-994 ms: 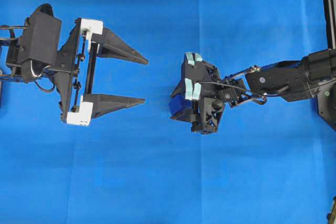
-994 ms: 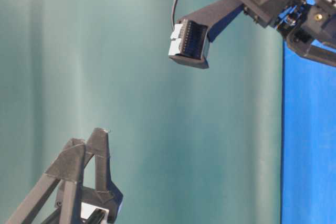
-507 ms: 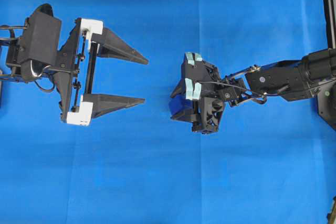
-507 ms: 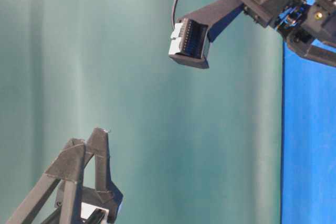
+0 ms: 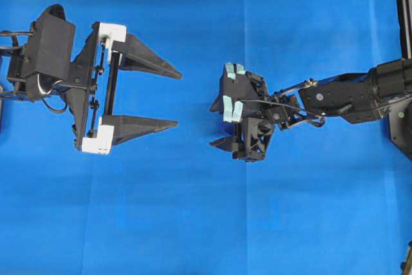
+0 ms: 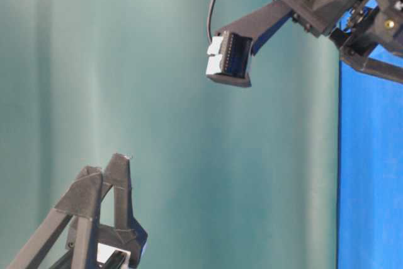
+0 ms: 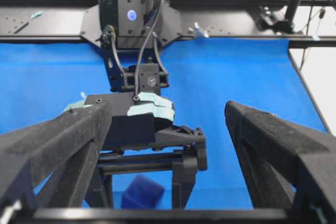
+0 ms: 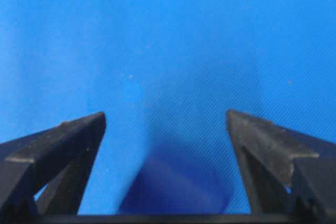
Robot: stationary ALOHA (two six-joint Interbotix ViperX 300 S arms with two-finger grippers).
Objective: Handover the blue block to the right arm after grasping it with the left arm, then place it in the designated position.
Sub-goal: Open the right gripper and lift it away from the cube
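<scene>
The right arm's gripper [image 5: 213,125], all black with mint tape patches, stands open near the middle of the blue cloth [image 5: 193,223]. The blue block [image 7: 143,192] shows in the left wrist view as a blurred, tilted navy cube under that gripper, free of its fingers. In the right wrist view the block [image 8: 178,190] lies low between the spread jaws [image 8: 165,116], touching neither. From overhead the block is hidden. I cannot tell whether it rests on the cloth. The left arm's gripper [image 5: 179,98], on white brackets, is open and empty, facing the right gripper across a gap.
A black frame rail [image 7: 52,19] runs along the far side of the cloth behind the right arm's base. Another black rail [image 5: 402,4] stands at the overhead view's right edge. The table-level view shows a teal backdrop [image 6: 157,124] behind the left gripper.
The right gripper's jaws have spread apart and let go of the blue block, which has dropped from between its fingers. The left arm has not moved.
</scene>
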